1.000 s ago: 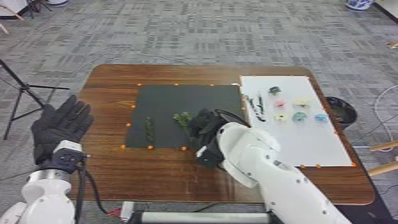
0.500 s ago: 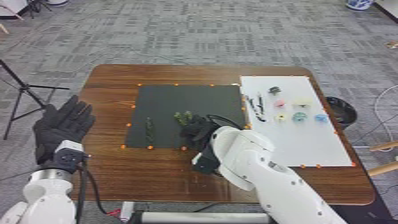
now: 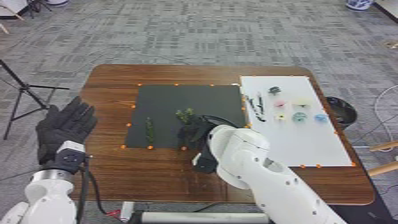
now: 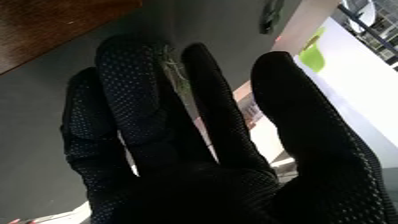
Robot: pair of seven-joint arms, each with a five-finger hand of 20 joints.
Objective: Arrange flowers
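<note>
My right hand (image 3: 195, 132) is over the right part of the black sheet (image 3: 169, 96), against the lower end of a leafy green sprig (image 3: 185, 115). In the right wrist view, the fingers of my right hand (image 4: 147, 115) are straight and spread, and part of the green sprig (image 4: 175, 72) shows between two of them. A second, thinner green sprig (image 3: 149, 131) lies to the left on the black sheet. Small flower heads, among them a pink one (image 3: 281, 104) and a blue one (image 3: 321, 118), lie on the white sheet (image 3: 311, 145). My left hand (image 3: 64, 127) is open beside the table's left edge.
Dark stems (image 3: 258, 109) and a dark flower head (image 3: 274, 90) lie on the white sheet's left side. Orange markers line both sheets on the wooden table (image 3: 160, 175). A dark round container (image 3: 341, 111) stands off the right edge, and a tripod (image 3: 25, 86) is at the left.
My right hand has moved left and a little nearer the robot, uncovering more of the black sheet's right side. The left hand has shifted slightly to the right.
</note>
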